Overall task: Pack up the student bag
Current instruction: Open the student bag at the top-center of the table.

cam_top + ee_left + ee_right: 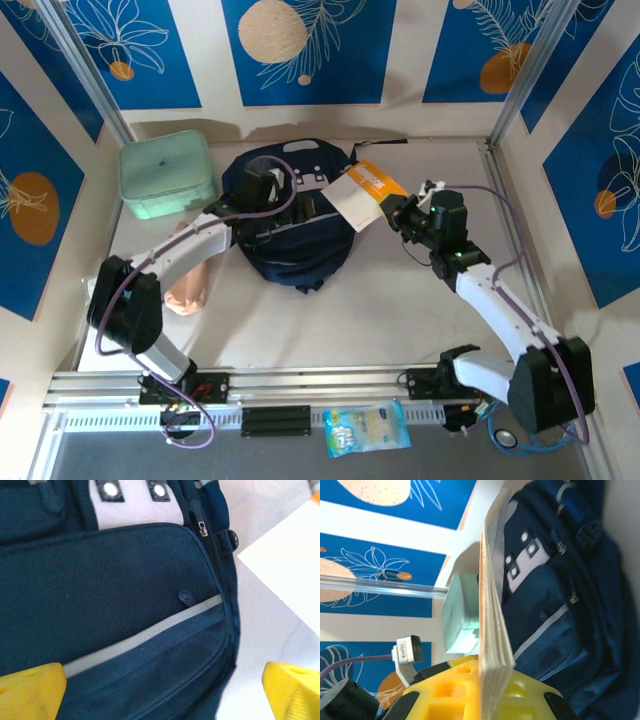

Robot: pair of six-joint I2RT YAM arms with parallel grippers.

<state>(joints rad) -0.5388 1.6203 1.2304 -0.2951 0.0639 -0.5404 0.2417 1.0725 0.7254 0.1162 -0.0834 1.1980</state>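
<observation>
Student bag (300, 250), navy, pale stripe, left claw (160, 692) agape, right claw (398, 213) clamping book (495, 605).

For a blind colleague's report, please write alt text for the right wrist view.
The right gripper, yellow-fingered, is shut on a thin book seen edge-on. The navy student bag lies at picture right; a mint green box stands beyond the book.

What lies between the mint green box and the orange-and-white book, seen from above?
The student bag, with the left gripper open over its upper part; the top external view shows it between the box and the book.
</observation>
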